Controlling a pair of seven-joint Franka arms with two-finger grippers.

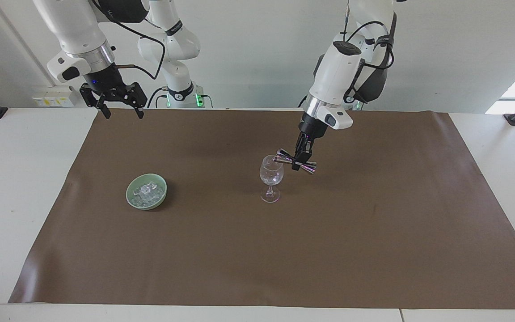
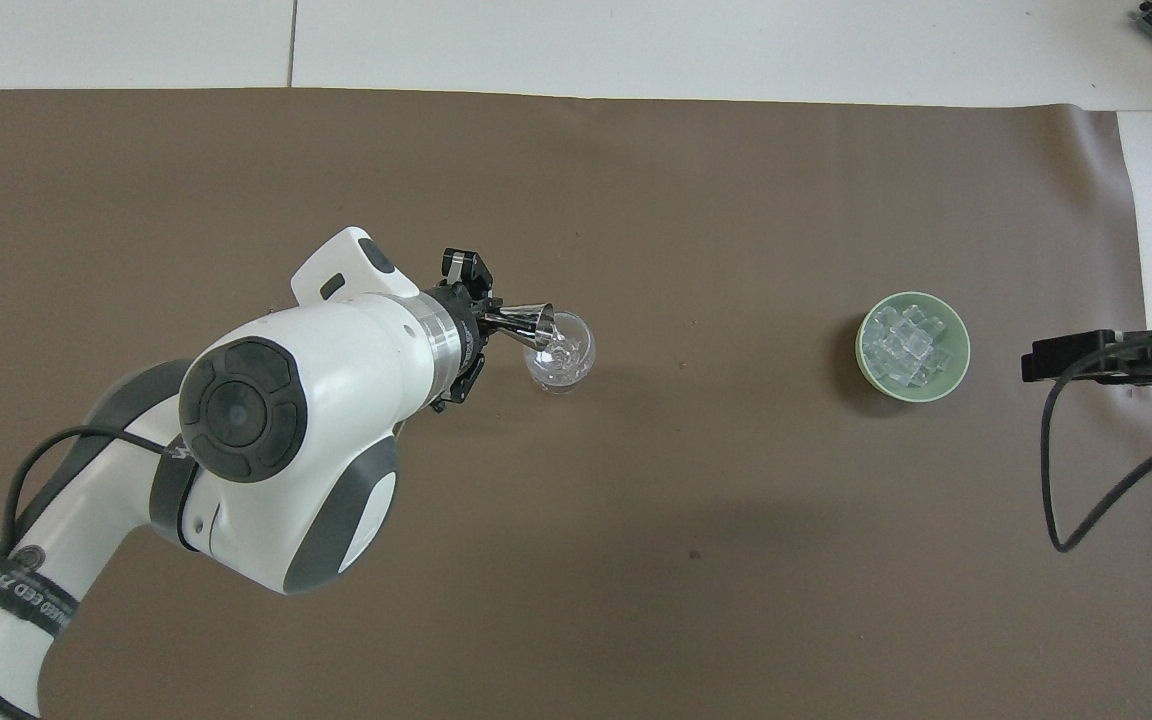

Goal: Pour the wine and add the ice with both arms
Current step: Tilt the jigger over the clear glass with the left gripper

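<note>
A clear stemmed wine glass (image 1: pixel 271 174) stands upright mid-mat; it also shows in the overhead view (image 2: pixel 566 355). My left gripper (image 1: pixel 301 158) is shut on a small metal jigger (image 1: pixel 295 162) by its waist. The jigger lies tipped on its side, with one mouth at the glass's rim (image 2: pixel 524 322). The ice (image 1: pixel 146 190) is a pile of clear cubes in a pale green bowl (image 1: pixel 128 193), toward the right arm's end of the table. My right gripper (image 1: pixel 121 112) is open and empty, raised near the mat's right edge, and waits.
A brown mat (image 1: pixel 373 232) covers most of the white table. The bowl of ice (image 2: pixel 911 345) and the glass stand about level with each other, well apart. A black cable (image 2: pixel 1066 480) hangs from the right arm.
</note>
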